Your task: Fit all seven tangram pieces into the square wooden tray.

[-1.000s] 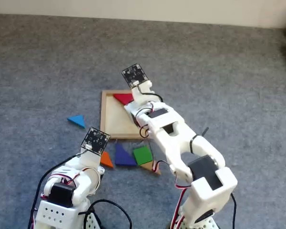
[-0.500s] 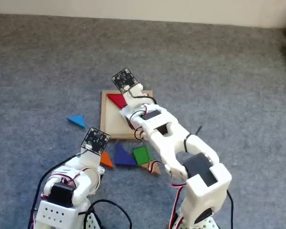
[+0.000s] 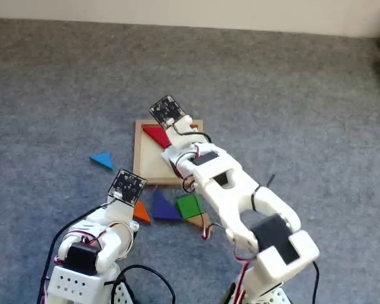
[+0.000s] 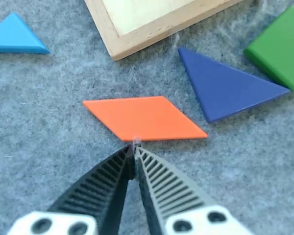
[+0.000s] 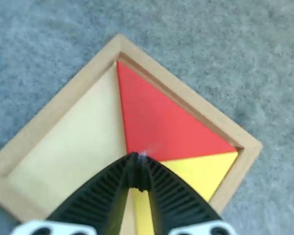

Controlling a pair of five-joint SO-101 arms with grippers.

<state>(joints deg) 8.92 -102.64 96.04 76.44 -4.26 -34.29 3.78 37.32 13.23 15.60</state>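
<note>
Pinched shut and empty, the right gripper [image 5: 138,159] should nudge the red triangle [image 5: 161,122] snug against the tray's [image 5: 63,98] rim without disturbing the yellow triangle [image 5: 201,171].

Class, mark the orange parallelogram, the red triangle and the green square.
orange parallelogram [image 4: 144,117], left wrist view, middle of its top face.
red triangle [image 5: 159,120], right wrist view, middle of its face.
green square [image 3: 189,204], high view, its centre.
</note>
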